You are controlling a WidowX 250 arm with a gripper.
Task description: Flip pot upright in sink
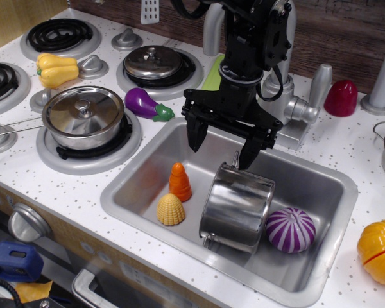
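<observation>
Shiny steel pot (237, 206), tilted, in sink (141, 168)

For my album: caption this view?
Open pincer above a tipped steel pot in the toy sink.

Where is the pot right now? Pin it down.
The pot lies tilted inside the sink, right of the orange carrot and yellow corn, against the purple striped onion, under the open tool.

I see bright, even light from above; glare streaks the pot (237, 206) and the sink (147, 168) walls, soft shadows pool beneath the toys, and focus stays sharp except the near-left corner.
</observation>
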